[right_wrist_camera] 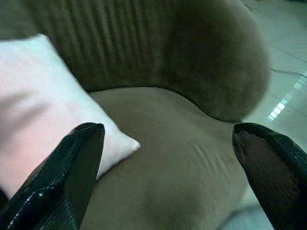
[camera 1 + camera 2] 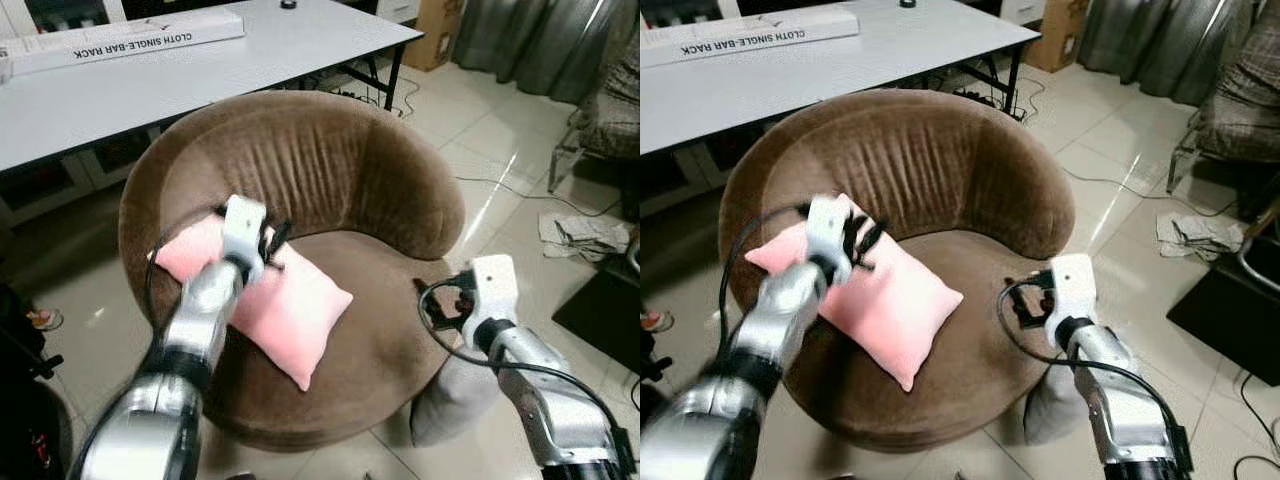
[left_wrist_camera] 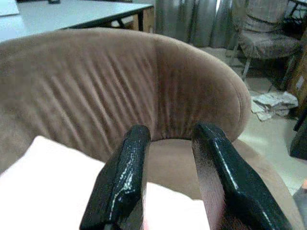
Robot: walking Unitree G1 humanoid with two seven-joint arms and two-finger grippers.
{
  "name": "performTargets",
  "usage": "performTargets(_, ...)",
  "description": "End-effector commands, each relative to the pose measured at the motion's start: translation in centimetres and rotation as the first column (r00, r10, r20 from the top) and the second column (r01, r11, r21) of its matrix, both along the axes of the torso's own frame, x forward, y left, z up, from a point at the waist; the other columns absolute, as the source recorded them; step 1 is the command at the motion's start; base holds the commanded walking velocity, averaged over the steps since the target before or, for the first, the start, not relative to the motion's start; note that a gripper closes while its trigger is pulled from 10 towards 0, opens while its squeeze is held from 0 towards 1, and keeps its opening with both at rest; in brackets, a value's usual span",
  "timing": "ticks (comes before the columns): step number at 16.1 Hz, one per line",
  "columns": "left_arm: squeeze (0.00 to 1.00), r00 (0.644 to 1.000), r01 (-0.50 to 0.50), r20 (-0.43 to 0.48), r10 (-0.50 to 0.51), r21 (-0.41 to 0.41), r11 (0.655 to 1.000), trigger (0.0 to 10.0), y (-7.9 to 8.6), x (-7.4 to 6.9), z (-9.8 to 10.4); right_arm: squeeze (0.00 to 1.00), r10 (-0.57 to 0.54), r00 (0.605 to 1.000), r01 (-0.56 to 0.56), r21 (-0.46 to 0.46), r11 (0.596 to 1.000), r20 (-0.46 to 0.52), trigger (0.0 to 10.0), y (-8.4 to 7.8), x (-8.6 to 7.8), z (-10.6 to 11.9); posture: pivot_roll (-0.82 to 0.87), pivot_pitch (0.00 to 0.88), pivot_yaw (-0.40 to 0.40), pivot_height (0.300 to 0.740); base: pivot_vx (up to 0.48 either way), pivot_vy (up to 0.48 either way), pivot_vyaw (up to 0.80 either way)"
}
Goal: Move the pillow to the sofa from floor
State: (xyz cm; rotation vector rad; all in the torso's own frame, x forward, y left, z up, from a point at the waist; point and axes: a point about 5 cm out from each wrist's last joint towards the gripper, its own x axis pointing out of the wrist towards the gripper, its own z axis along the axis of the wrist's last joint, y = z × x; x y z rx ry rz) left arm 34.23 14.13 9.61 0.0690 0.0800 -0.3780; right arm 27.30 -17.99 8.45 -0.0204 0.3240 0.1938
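A pink pillow (image 2: 275,300) lies on the seat of a round brown sofa (image 2: 300,160), tilted with one corner up against the backrest and the opposite corner pointing toward the front edge of the seat. The left tool (image 2: 272,243) hovers just above the upper part of the pillow; in the left wrist view its two black fingers (image 3: 120,187) stand a narrow gap apart with nothing between them, the pale pillow and the ribbed backrest behind. The right tool (image 2: 440,303) is over the right side of the seat, apart from the pillow, and its fingers (image 1: 67,177) are spread wide and empty. A grey cushion (image 2: 450,395) sits on the tiled floor (image 2: 500,150) against the sofa's right front. Behind the sofa stands a white table (image 2: 200,70) carrying a long white box (image 2: 130,42). Crumpled paper (image 2: 580,235) lies on the floor to the right.
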Motion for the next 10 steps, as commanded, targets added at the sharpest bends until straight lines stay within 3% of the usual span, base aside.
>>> performTargets(1,0.00,0.999,-0.030,0.037,0.032,-0.043,0.999,10.0,-0.6,-0.4,1.0,0.00,-0.020,1.000,0.019,-0.020,1.000,-0.006,10.0,0.4,0.6,0.0,0.01,0.000,-0.020,0.740,0.000,0.000,0.00)
performTargets(2,0.00,0.996,-0.069,0.048,0.073,-0.073,0.995,10.0,-0.6,-1.2,1.0,0.00,-0.030,1.000,0.030,0.004,1.000,0.007,10.0,1.0,1.2,0.3,0.02,0.000,-0.019,0.740,0.000,0.000,0.00)
performTargets(4,0.00,0.989,-0.133,0.044,0.139,-0.125,0.983,10.0,-1.2,-3.4,0.4,0.00,-0.034,0.999,0.032,-0.064,0.997,-0.023,10.0,1.5,1.3,0.2,0.02,0.000,0.011,0.740,0.000,0.000,0.00)
performTargets(5,0.00,0.988,-0.148,0.026,0.152,-0.131,0.980,10.0,-1.1,-4.3,0.0,0.00,-0.011,1.000,0.011,-0.049,0.999,-0.019,10.0,2.1,1.2,0.2,0.03,0.000,0.012,0.740,0.000,0.000,0.00)
performTargets(6,0.00,0.990,-0.137,0.029,0.138,-0.054,0.989,10.0,-0.8,-5.2,-0.4,0.00,0.003,1.000,-0.004,-0.068,0.998,-0.010,10.0,2.5,0.9,-0.2,0.05,0.000,0.006,0.740,0.000,0.000,0.00)
performTargets(7,0.00,0.988,-0.156,0.018,0.156,-0.018,0.988,10.0,0.0,-5.7,-0.6,0.00,0.016,1.000,-0.016,-0.098,0.995,-0.001,10.0,2.9,0.8,-0.7,0.08,0.000,0.003,0.740,0.000,0.000,0.00)
performTargets(10,0.00,0.964,-0.267,0.007,0.267,-0.041,0.963,10.0,2.5,-6.3,-0.3,0.00,-0.002,0.999,0.000,-0.064,0.998,-0.036,10.0,3.8,0.8,-1.7,0.09,0.000,0.027,0.740,0.000,0.000,0.00)
